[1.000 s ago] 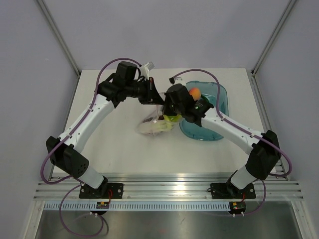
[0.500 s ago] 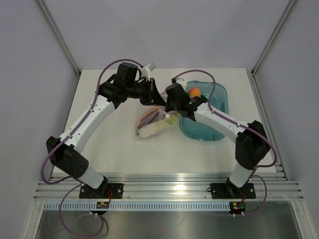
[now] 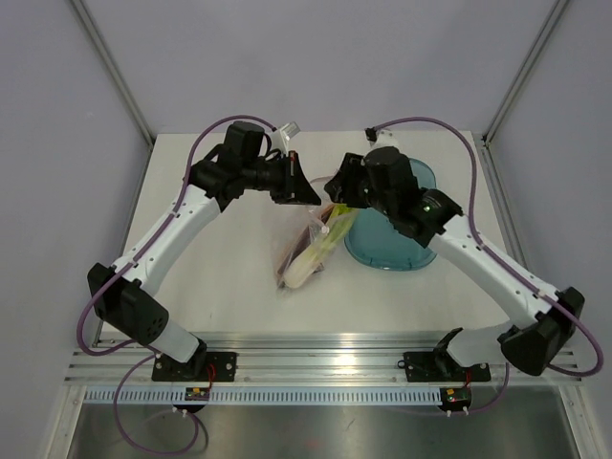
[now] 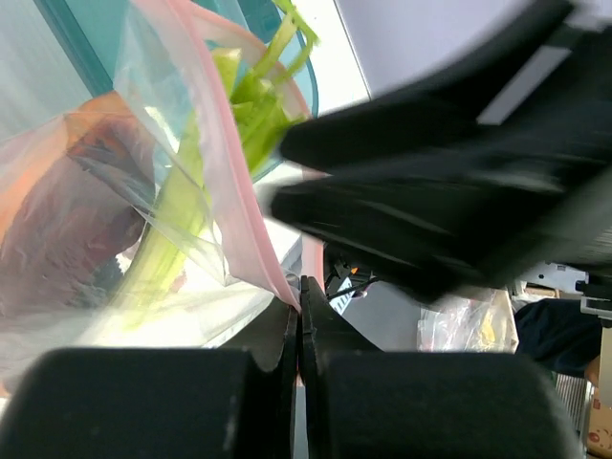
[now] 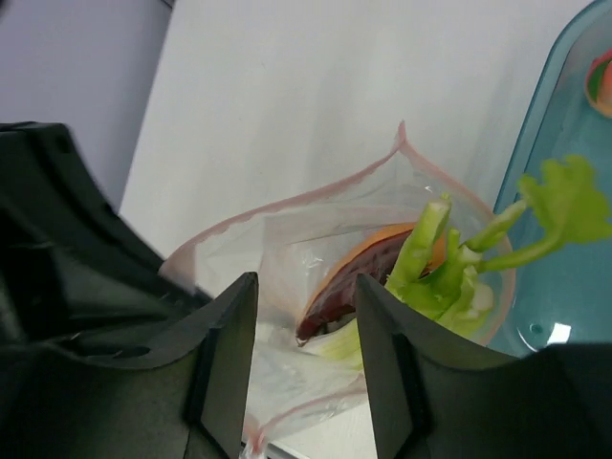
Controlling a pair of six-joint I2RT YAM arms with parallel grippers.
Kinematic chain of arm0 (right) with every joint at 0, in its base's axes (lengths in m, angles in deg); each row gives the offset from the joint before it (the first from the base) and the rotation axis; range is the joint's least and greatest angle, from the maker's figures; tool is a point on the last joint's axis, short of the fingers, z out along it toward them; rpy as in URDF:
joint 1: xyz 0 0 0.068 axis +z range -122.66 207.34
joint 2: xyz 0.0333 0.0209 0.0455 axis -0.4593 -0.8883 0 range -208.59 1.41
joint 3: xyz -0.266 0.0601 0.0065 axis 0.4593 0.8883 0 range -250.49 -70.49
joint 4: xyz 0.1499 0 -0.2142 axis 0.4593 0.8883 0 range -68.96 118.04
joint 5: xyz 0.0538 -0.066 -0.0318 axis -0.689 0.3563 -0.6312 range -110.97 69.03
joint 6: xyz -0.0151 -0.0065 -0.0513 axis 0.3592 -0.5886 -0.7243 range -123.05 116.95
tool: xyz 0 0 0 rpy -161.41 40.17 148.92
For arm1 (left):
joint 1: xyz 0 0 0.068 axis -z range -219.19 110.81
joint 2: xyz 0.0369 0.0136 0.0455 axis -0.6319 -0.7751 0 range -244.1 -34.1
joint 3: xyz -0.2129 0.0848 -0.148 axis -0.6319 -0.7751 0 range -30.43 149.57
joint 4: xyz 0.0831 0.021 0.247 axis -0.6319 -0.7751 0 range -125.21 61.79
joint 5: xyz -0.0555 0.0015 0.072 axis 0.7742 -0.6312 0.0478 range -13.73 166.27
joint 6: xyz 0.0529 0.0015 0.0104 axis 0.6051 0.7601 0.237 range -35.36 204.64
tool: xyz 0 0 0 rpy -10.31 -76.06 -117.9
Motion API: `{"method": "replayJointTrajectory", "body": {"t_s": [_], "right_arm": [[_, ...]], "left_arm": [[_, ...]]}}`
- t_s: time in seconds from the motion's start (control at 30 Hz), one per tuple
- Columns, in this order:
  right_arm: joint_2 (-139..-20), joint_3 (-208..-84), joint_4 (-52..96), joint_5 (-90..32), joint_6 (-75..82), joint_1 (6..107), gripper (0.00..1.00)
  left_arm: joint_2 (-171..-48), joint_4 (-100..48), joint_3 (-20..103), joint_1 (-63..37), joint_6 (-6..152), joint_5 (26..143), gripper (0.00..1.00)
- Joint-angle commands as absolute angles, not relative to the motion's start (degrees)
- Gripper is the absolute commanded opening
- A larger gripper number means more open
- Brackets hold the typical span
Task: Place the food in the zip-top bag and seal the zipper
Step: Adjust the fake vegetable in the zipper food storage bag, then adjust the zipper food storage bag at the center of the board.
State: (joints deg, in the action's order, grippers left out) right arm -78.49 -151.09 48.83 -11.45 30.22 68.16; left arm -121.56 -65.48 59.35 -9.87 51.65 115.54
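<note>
On bench (image 3: 229, 277) centre, left fingers (image 4: 323, 335) clamped on pink zipper strip (image 4: 238, 201) of clear bag (image 3: 308, 253), green stalks (image 5: 423, 253) sticking out, right fingers (image 5: 228, 354) spread apart above bag mouth, holding nothing

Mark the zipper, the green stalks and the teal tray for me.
zipper (image 4: 234, 191), left wrist view, middle of the pink strip.
green stalks (image 5: 426, 253), right wrist view, mid-stem below the leafy tips.
teal tray (image 3: 378, 253), top external view, bare floor near its front rim.

Plastic everywhere, mostly shiny
The zip-top bag (image 3: 304, 252) is crinkly clear film, tray (image 3: 384, 265) glossy teal plastic, table (image 3: 220, 258) matt white.
</note>
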Motion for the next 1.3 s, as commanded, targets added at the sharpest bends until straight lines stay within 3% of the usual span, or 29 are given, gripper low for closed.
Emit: {"method": "replayJointTrajectory", "body": {"t_s": [0.0, 0.2, 0.47, 0.67, 0.77, 1.0, 1.27], "right_arm": [[-73.3, -151.6, 50.7, -9.4, 29.1, 68.1, 0.53], [-67.3, -145.5, 52.9, -6.0, 31.8, 65.2, 0.6], [-65.6, -139.1, 50.3, -17.8, 36.2, 58.5, 0.65], [-67.8, -138.4, 48.3, -23.2, 36.7, 58.5, 0.62], [-68.8, -138.3, 48.4, -25.0, 36.6, 58.6, 0.53], [-69.2, -137.8, 47.1, -28.2, 36.6, 58.5, 0.0], [-75.4, -155.6, 50.0, -24.3, 29.7, 58.5, 0.0]], "left_arm": [[-119.1, -60.4, 59.9, -9.7, 50.6, 118.0, 0.0], [-119.1, -60.4, 59.9, -9.7, 50.6, 118.0, 0.0], [-119.0, -60.1, 59.6, -9.7, 50.6, 118.4, 0.0], [-119.0, -60.2, 59.4, -9.7, 50.5, 118.3, 0.0], [-118.9, -60.1, 59.6, -9.7, 50.5, 118.2, 0.0], [-119.0, -60.0, 59.1, -9.7, 50.7, 118.0, 0.0], [-123.1, -61.2, 66.1, -14.7, 52.1, 119.1, 0.0]]}}
